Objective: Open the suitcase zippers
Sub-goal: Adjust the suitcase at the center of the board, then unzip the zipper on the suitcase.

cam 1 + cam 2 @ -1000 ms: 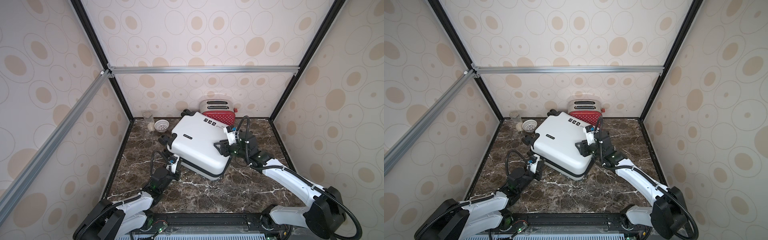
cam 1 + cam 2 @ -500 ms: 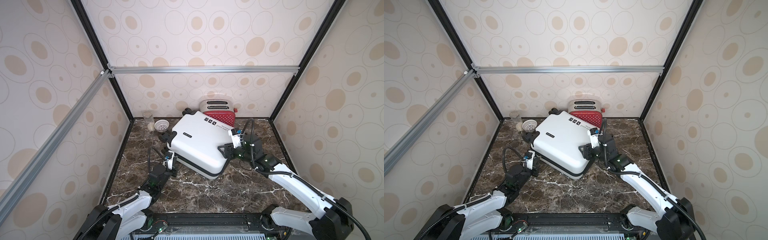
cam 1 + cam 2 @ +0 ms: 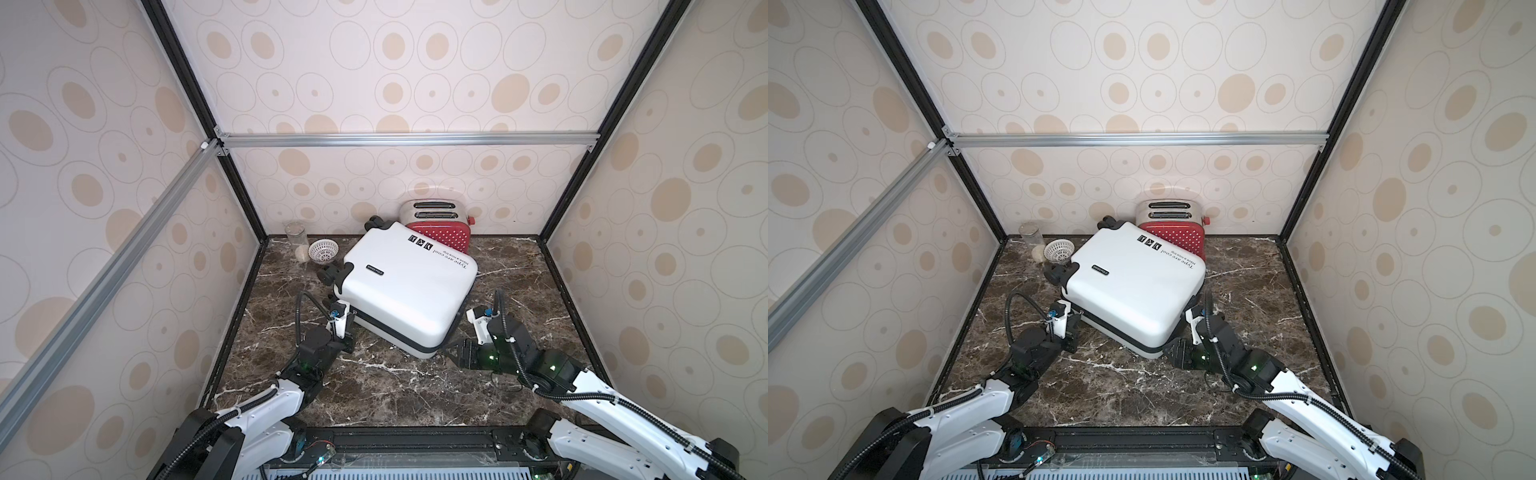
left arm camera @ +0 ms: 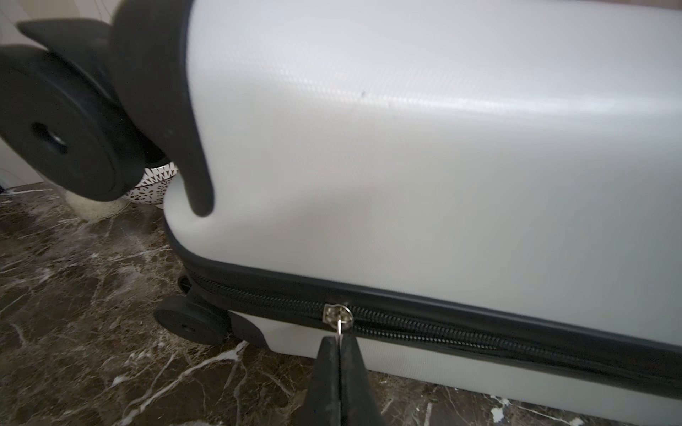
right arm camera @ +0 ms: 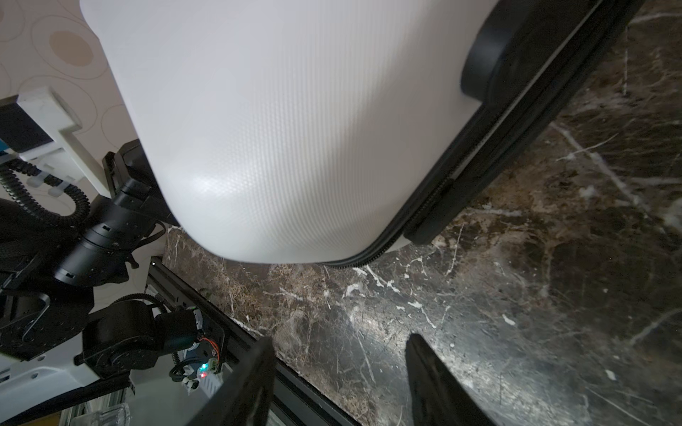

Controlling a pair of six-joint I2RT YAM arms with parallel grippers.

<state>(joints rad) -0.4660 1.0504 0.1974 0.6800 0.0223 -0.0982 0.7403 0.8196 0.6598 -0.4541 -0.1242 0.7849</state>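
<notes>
Left end effector [image 4: 337, 346] is pinching the zipper pull [image 4: 338, 320]; right end effector [image 5: 339, 345] is gaping, empty. The suitcase [image 3: 409, 291] seam is seemingly part-opened, with the wheel corner remaining.

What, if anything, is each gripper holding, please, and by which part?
The left gripper pinches the zipper pull by its small metal tab, on the suitcase seam. The right gripper is open, holding nothing.
</notes>
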